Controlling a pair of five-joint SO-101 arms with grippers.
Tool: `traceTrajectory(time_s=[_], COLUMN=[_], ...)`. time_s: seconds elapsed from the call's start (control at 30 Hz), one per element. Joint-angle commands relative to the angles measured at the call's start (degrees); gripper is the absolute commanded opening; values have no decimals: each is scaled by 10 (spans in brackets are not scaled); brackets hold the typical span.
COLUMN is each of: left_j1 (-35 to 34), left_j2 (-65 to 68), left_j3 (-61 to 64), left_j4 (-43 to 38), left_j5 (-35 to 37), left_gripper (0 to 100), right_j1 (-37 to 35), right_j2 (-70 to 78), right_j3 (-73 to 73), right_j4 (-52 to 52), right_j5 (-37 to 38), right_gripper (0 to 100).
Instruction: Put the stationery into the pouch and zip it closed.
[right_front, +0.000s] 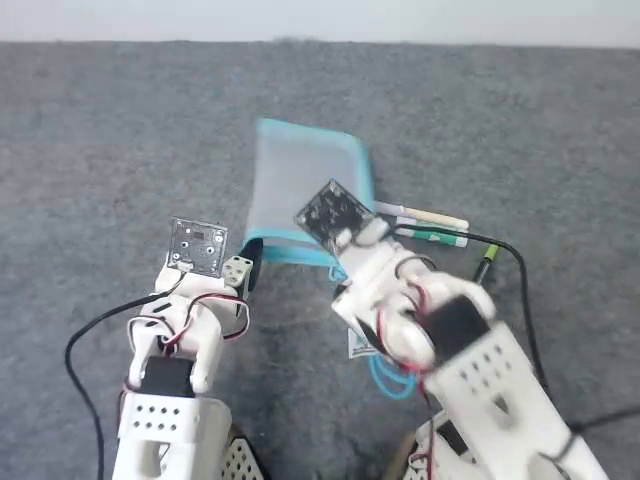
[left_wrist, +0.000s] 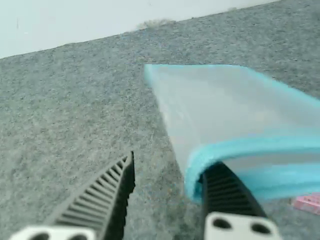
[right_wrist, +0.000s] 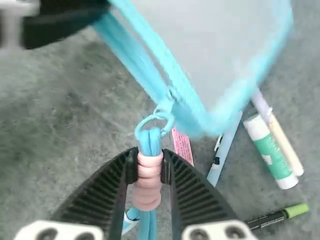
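Note:
The translucent pouch (right_front: 300, 185) with cyan trim lies mid-table, its zip edge towards the arms. My right gripper (right_wrist: 148, 156) is shut on the cyan zip pull cord (right_wrist: 148, 187) with pink beads, just below the zip ring (right_wrist: 156, 121). In the high view the right gripper (right_front: 346, 262) sits at the pouch's near right corner. My left gripper (left_wrist: 170, 192) is open at the near left corner, one finger (left_wrist: 227, 192) under the cyan edge of the pouch (left_wrist: 235, 110). A glue stick (right_wrist: 267, 157), cream pen (right_wrist: 282, 147), light blue pen (right_wrist: 224, 152) and green-tipped marker (right_wrist: 277, 216) lie beside the pouch.
Grey carpet-like table surface (right_front: 120, 130) runs to a pale wall at the back. A pink printed item lies on the table by the pouch. A black cable (right_front: 520, 270) loops over the stationery (right_front: 430, 225) to the right of the pouch.

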Motion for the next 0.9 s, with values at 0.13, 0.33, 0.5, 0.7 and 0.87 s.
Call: traceTrajectory(time_s=[0.13, 0.33, 0.5, 0.7, 0.87], left_j1=[-1, 25, 13, -38, -34], left_j2=[12, 12, 9, 12, 12], left_j3=[-7, 20, 18, 1, 2], left_j4=[-11, -40, -40, -40, -38], left_j5=[-5, -5, -1, 17, 18], left_gripper=[156, 6, 12, 11, 11], right_j1=[-20, -20, -15, 67, 77], right_j2=[-100, -102, -101, -101, -101], right_j3=[-2, -2, 18, 41, 46], right_j4=[53, 58, 46, 26, 29], right_j5=[39, 41, 56, 62, 61], right_gripper=[6, 6, 6, 6, 6])
